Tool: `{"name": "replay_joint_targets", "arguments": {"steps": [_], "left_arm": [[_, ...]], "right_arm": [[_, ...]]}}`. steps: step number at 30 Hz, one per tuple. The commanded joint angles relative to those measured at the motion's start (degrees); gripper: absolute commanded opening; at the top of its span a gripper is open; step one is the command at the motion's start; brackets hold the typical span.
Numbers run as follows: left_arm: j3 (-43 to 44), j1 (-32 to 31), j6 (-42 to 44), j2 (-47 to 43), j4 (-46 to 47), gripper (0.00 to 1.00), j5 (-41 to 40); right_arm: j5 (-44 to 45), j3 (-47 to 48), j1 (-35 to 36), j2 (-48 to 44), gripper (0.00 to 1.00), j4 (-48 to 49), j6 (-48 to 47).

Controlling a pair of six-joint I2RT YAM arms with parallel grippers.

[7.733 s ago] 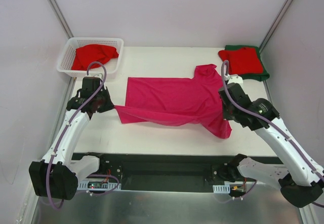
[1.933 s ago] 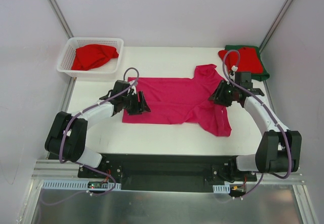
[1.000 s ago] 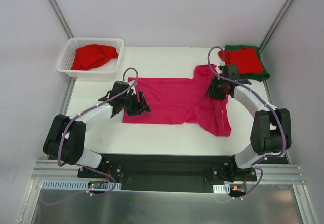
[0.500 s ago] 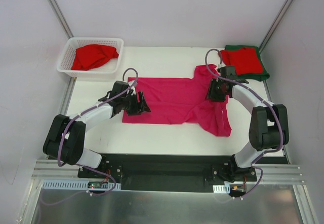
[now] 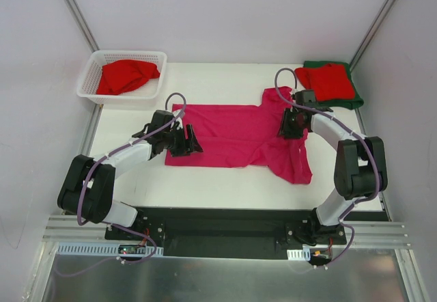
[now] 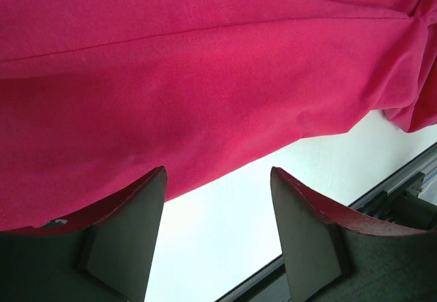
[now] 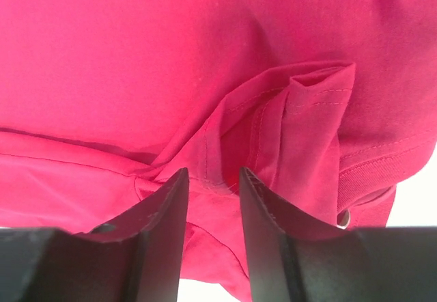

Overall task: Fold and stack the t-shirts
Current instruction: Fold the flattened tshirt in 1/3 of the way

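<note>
Top external: high beyond the table's (image 5: pixel 205 182) near edge, looking down over all of it.
Left wrist: very close, low over the magenta t-shirt's (image 5: pixel 225 131) edge.
Right wrist: very close above its bunched folds.
Shared: that shirt, in all three views.

A white table (image 5: pixel 225 76) sits between pale, plain walls (image 5: pixel 232 15). Grey metal poles (image 5: pixel 74 11) lean up in the back corners. A black rail (image 5: pixel 225 223) runs along the near edge. The light is soft
</note>
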Motion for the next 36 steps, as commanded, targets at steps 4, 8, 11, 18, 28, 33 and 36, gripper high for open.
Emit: {"name": "replay_joint_targets", "arguments": {"steps": [4,8,11,18,28,33,36], "left_arm": [[-0.93,-0.29,0.07,-2.19,1.04,0.62,-0.41],[-1.11,-0.21,0.07,-2.37,1.04,0.62,-0.59],[-1.02,-0.29,0.07,-2.19,1.04,0.62,-0.68],[-0.94,-0.29,0.07,-1.75,0.95,0.61,-0.50],[-0.58,-0.29,0.07,-1.58,1.04,0.61,-0.24],[-0.58,-0.29,0.07,-1.49,1.04,0.61,-0.24],[-0.58,-0.29,0.07,-1.58,1.04,0.60,-0.32]], "right_arm": [[-2.08,1.11,0.41,0.93,0.24,1.10,-0.41],[-2.51,1.11,0.33,0.93,0.10,1.19,-0.41],[-2.95,1.20,0.41,0.58,0.02,1.28,-0.24],[-6.20,2.25,0.59,0.41,0.01,2.77,0.29],[-9.37,6.65,1.47,2.78,0.01,3.91,0.73],[-11.47,8.75,1.56,4.62,0.01,5.76,2.04],[-13.14,10.34,1.64,6.73,0.01,6.63,2.75]]}}
